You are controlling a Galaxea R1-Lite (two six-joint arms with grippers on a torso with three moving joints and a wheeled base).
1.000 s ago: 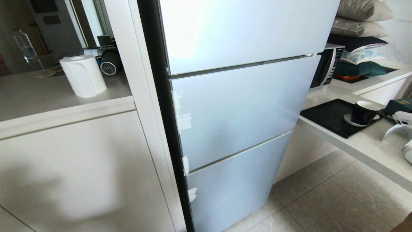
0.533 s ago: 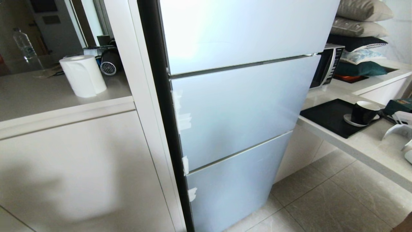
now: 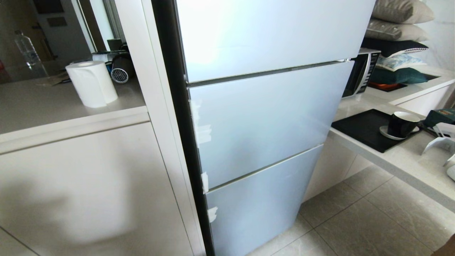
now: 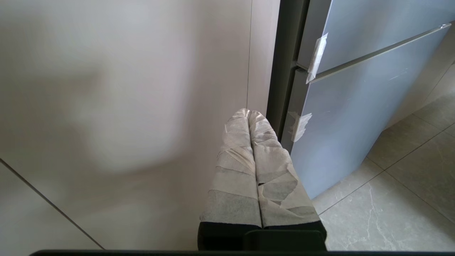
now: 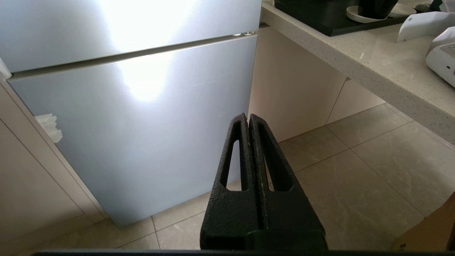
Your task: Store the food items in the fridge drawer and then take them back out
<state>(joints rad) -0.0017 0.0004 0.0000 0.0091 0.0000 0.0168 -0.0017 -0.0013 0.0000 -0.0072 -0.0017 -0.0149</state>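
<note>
The fridge (image 3: 263, 117) stands with all three pale blue fronts closed, scraps of white tape (image 3: 204, 182) stuck along their left edge. Neither the fridge drawer nor the food items can be seen anywhere; whatever is inside stays hidden behind the closed fronts.

Both arms hang low in front of it, out of the head view. The left claw (image 4: 249, 113), its fingers wrapped in pale tape, is pressed closed with nothing between them, and points at the seam where the beige cabinet (image 4: 124, 106) meets the fridge's dark side edge. The right claw (image 5: 247, 117), bare black, is likewise closed and empty, aimed at the lowest fridge front near its right corner, above the tiled floor (image 5: 373, 167).

On the counter (image 3: 42, 103) to the left stand a roll of paper towel (image 3: 91, 83) and a clear bottle (image 3: 28, 53). On the right counter (image 3: 401, 160) a black cup (image 3: 401, 124) sits on a saucer at the edge of a black mat (image 3: 362, 129), with a microwave (image 3: 362, 73) further back and pillows (image 3: 398, 21) stacked above it.
</note>
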